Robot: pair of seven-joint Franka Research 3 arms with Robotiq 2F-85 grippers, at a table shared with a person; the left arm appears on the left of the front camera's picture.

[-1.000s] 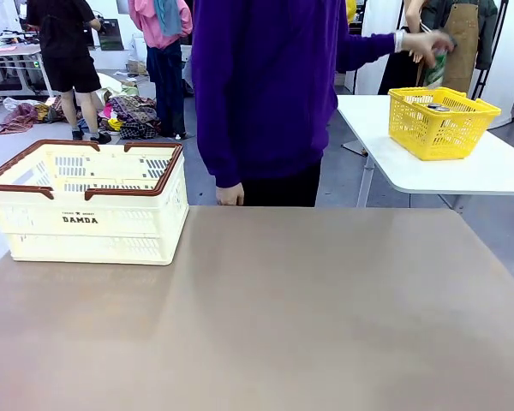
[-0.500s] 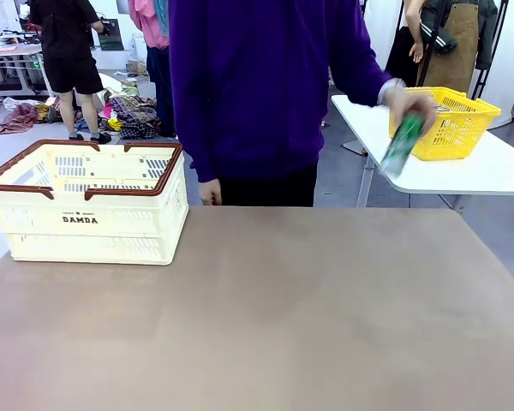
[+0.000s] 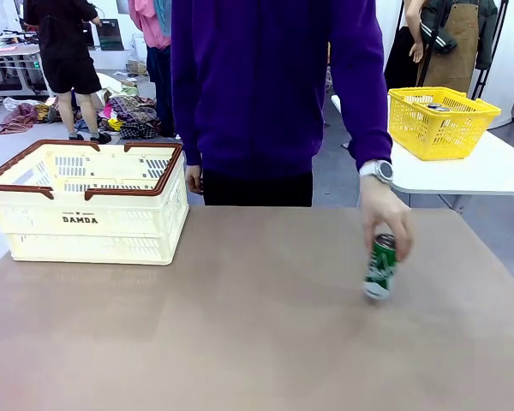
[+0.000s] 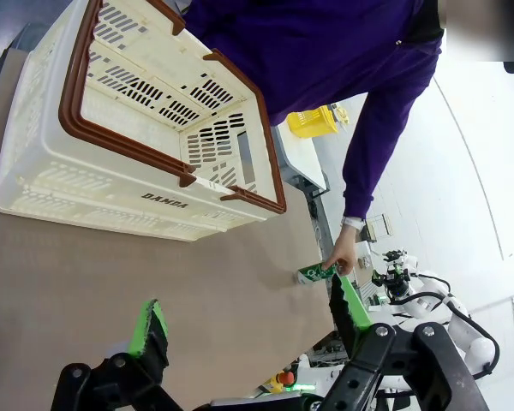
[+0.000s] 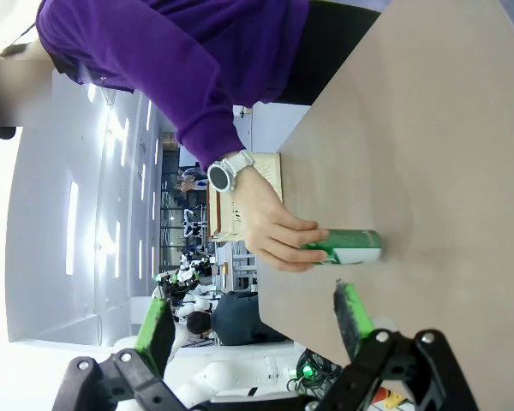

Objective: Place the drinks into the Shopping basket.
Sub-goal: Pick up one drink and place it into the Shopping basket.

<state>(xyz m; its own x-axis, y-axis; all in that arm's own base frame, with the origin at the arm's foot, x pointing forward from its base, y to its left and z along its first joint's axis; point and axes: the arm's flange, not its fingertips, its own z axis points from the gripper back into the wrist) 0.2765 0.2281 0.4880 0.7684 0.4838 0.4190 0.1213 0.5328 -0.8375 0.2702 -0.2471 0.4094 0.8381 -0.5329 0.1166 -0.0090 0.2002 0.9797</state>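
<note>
One green can [image 3: 379,267], the person's hand [image 3: 384,214] atop, sat at right, likely offered for pickup; left gripper [image 4: 244,300] and right gripper [image 5: 253,300] gaped wide, empty; Shopping basket [image 3: 111,233] far left.

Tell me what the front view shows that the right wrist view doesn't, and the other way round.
Front view: the Shopping basket's DAMDA print, facing the camera, at the table's left, and a yellow basket on a white side table.
Right wrist view: the right gripper, its green-padded fingers open.
Both: the person's hand, with a wristwatch, holding the green can on the brown table.
</note>
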